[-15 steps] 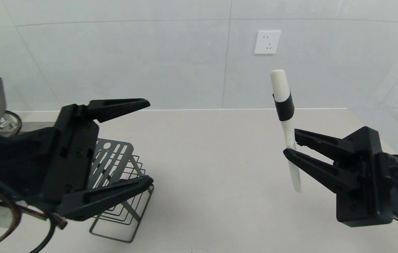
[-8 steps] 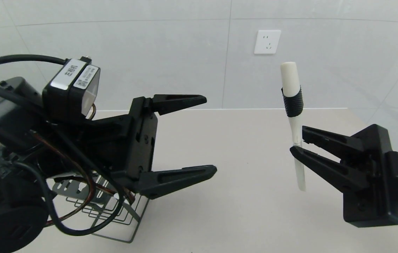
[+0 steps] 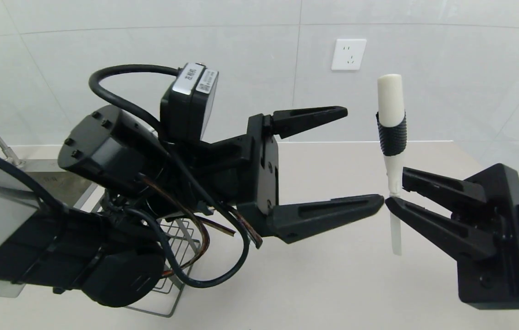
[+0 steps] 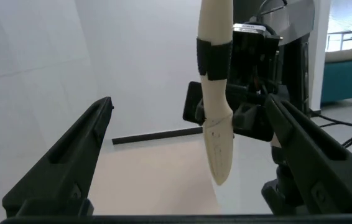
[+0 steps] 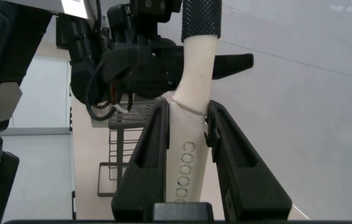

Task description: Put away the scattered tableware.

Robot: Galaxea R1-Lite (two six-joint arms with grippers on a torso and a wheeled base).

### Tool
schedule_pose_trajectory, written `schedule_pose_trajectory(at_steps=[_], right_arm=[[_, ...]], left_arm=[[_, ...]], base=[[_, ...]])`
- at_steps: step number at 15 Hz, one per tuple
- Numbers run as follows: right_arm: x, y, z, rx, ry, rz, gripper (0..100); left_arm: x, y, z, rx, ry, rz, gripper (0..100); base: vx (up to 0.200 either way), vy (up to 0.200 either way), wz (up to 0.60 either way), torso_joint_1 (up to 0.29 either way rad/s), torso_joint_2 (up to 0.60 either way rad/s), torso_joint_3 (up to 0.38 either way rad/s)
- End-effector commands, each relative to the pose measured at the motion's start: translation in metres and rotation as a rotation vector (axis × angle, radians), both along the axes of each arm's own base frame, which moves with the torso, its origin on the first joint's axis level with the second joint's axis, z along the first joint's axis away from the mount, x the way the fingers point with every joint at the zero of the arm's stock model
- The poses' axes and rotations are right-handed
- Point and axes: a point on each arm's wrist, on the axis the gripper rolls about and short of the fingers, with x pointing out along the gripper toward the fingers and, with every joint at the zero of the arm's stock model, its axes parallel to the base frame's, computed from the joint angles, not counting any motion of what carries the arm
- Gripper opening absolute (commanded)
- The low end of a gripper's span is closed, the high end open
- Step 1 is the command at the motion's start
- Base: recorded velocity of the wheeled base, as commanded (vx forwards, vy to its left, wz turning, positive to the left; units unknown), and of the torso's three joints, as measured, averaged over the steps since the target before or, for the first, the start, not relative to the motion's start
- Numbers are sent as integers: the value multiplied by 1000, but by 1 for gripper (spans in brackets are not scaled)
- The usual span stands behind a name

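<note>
Pinching a white knife (image 3: 390,133) upright between the right fingers (image 3: 429,224), right of centre in the head view.
Grips low, at the blade root, handle up, blade tip above the pale surface (image 3: 323,275). Holds the left gripper (image 3: 364,156) spread wide just beside, lower fingertip near the blade. Likely handles light, stiff and slick, edge possibly brittle; best taken at the black ribbed band. Wire rack (image 3: 174,302) at lower left.

Bright, even diffuse light; faint soft shadows on countertop (image 3: 323,284); tile seams (image 3: 149,28) bow toward head-view edges.
</note>
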Motion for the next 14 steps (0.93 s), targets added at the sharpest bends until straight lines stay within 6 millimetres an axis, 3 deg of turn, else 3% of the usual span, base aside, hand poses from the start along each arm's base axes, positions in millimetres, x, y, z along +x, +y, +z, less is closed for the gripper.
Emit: schedule_pose_trajectory(at_steps=[1,9,14], right_arm=[[-2,1,-1,-2,3,9,0],[-5,2,-7,-20,24,24,0],[-5,2,-7,-19,20,22,0]], left_arm=[[-3,-11,-4,7,16,-31,100],[-19,-10,13,-52,57,-24,100],[-31,-17,13,-56,65,-55,100]], base=[[0,0,0,0,0,0],[0,0,0,0,0,0],[0,0,0,0,0,0]])
